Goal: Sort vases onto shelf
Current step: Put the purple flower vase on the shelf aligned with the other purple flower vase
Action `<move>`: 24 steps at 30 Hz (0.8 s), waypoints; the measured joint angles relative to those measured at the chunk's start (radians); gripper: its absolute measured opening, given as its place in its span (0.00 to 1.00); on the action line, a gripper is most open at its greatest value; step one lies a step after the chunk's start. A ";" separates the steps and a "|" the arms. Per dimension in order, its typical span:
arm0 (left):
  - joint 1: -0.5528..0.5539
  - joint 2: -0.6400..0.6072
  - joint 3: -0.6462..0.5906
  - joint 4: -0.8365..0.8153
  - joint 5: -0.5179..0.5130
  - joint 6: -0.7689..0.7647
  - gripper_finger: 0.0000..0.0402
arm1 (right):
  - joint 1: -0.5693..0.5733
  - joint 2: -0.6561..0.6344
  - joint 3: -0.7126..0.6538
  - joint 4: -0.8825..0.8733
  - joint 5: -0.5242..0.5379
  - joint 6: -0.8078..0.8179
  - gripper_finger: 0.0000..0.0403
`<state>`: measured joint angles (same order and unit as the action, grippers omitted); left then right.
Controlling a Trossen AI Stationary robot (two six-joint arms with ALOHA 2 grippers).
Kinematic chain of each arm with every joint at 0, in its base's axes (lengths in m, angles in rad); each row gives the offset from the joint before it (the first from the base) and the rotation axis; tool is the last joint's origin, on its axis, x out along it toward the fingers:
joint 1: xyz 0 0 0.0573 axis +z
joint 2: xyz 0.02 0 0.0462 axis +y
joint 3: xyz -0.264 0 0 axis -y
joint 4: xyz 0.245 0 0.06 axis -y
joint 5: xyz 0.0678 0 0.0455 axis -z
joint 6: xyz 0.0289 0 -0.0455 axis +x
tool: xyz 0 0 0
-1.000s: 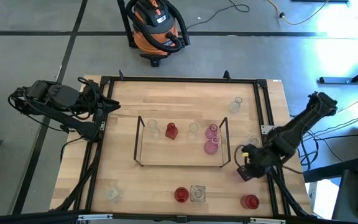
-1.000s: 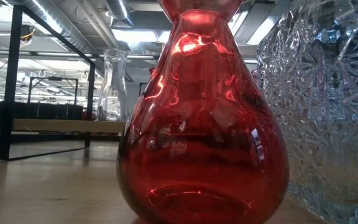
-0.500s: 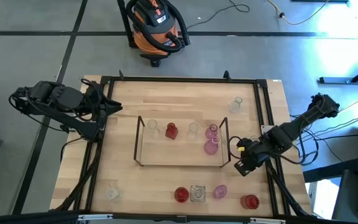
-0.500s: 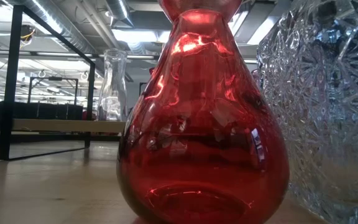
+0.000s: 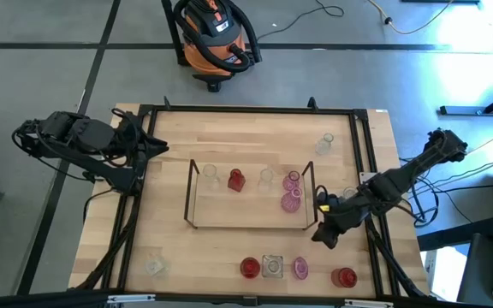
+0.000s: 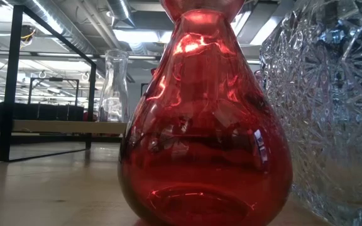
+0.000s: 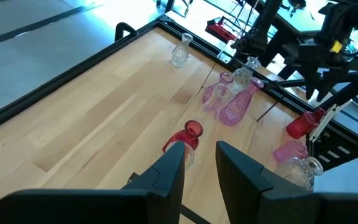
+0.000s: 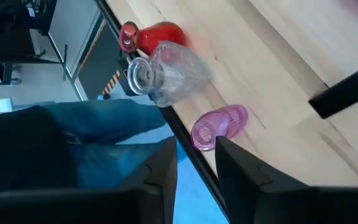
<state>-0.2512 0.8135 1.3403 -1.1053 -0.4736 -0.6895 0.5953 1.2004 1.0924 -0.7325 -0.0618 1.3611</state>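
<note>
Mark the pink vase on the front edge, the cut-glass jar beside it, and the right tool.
pink vase [image 5: 301, 268], high view, on its body.
cut-glass jar [image 5: 271, 266], high view, on its top.
right tool [image 5: 324, 236], high view, midway between its fingertips.

The shelf [image 5: 248, 198] sits in the middle of the table [image 5: 169, 248], with five vases on it: two [image 5: 211, 177] [image 5: 235, 180] toward its left end, one [image 5: 266, 178] right of centre, and two [image 5: 293, 180] [image 5: 291, 201] close together at its right end. Along the table's near edge, four vases [image 5: 250, 268] [image 5: 271, 266] [image 5: 301, 269] [image 5: 343, 277] stand right of the middle, and another [image 5: 155, 266] stands alone at the near left corner. One more [image 5: 324, 144] stands near the far right corner, well apart from the rest.
</note>
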 joint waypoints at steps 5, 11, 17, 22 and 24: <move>0.000 0.000 0.000 0.000 0.027 -0.005 0.21 | 0.021 0.044 0.000 0.041 -0.025 0.047 0.28; 0.000 0.000 0.000 -0.008 0.081 -0.005 0.21 | 0.087 0.171 0.000 0.122 -0.051 0.154 0.37; 0.000 0.000 0.000 -0.011 0.131 0.042 0.21 | 0.115 0.310 0.000 0.255 -0.038 0.275 0.51; 0.000 0.000 0.000 -0.010 0.179 0.076 0.21 | 0.109 0.385 0.000 0.331 0.010 0.357 0.57; 0.000 0.000 0.000 -0.010 0.192 0.076 0.21 | 0.109 0.410 0.000 0.327 0.010 0.375 0.57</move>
<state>-0.2516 0.8135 1.3403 -1.1156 -0.2816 -0.6136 0.7048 1.6101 1.0924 -0.4056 -0.0521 1.7364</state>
